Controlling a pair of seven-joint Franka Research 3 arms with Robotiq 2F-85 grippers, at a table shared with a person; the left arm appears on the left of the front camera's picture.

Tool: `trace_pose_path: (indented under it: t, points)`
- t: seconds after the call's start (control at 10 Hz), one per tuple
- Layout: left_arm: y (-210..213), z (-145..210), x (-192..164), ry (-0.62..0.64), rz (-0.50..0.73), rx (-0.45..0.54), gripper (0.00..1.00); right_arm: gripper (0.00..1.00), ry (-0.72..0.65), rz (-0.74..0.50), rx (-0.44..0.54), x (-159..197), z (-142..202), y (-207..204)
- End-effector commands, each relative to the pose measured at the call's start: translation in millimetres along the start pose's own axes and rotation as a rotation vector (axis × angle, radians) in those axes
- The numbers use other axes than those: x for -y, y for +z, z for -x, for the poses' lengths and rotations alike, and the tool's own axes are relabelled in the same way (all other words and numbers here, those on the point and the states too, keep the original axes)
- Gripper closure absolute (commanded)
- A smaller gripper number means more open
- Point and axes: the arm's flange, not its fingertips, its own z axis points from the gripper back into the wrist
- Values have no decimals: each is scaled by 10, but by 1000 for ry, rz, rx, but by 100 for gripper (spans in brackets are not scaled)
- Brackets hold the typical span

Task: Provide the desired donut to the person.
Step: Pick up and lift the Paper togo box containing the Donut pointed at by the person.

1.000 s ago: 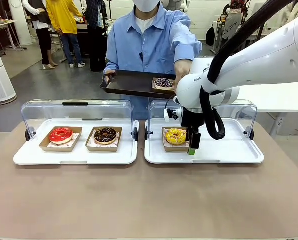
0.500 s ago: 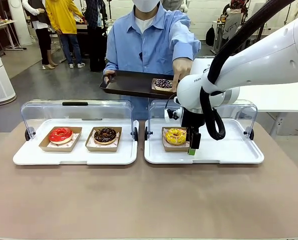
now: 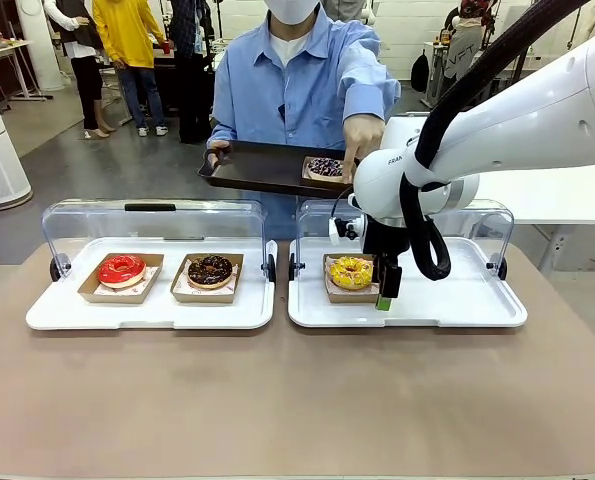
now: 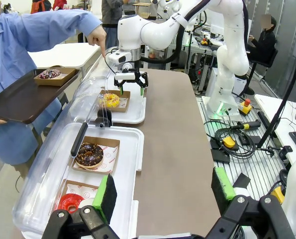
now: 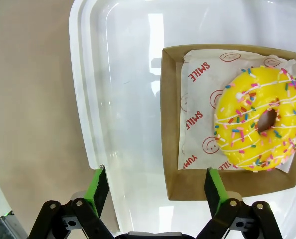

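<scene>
Right gripper (image 5: 156,189) is seen with jaws spread wide and nothing held, hung low over the white tray (image 3: 457,300). The near edge of the cardboard tray (image 5: 170,149) is lined up between its fingers. The yellow donut (image 5: 242,129) is sat in that cardboard tray, just beside the gripper, not yet touched. Left gripper (image 4: 163,191) is parked well back, also wide open and empty.

Progress-wise: a sprinkled donut (image 3: 326,166) is already carried on the dark tray (image 3: 257,165) held by the person (image 3: 297,90), and a finger of the person's hand (image 3: 362,135) is pointed down, so the yellow one is probably what's wanted. Grabbing, lifting and handing over are all left to be done.

Writing: "SMILE" and "YUM" in red are printed on the paper liner (image 5: 197,99), with little smiley faces, and "FRAN" can be made out on the right arm (image 3: 394,158)
</scene>
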Motion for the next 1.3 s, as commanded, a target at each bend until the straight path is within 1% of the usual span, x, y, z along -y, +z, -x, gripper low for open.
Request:
trace_pose_path:
  t: [0.0,0.1,0.2,0.3,0.4,0.5,0.7,0.8,0.9,1.2]
  points:
    - [10,-10,21,-3,3,3,0,0,0,6,-38,137,105,-215]
    - [10,-10,21,-3,3,3,0,0,-1,3,-39,136,109,-221]
    - [10,-10,21,-3,3,3,0,10,4,-1,-44,132,115,-227]
    - [10,-10,21,-3,3,3,0,58,9,-2,-50,132,113,-231]
    - [10,-10,21,-3,3,3,0,68,4,-2,-50,135,114,-236]
    - [10,-10,21,-3,3,3,0,100,2,-3,-51,132,118,-242]
    - [10,-10,21,-3,3,3,0,100,-3,-9,-51,129,140,-270]
    - [10,-10,21,-3,3,3,0,96,-4,-10,-52,128,145,-277]
    - [10,-10,21,-3,3,3,0,100,-3,-8,-52,129,140,-277]
    - [10,-10,21,-3,3,3,0,100,-4,-12,-54,128,148,-294]
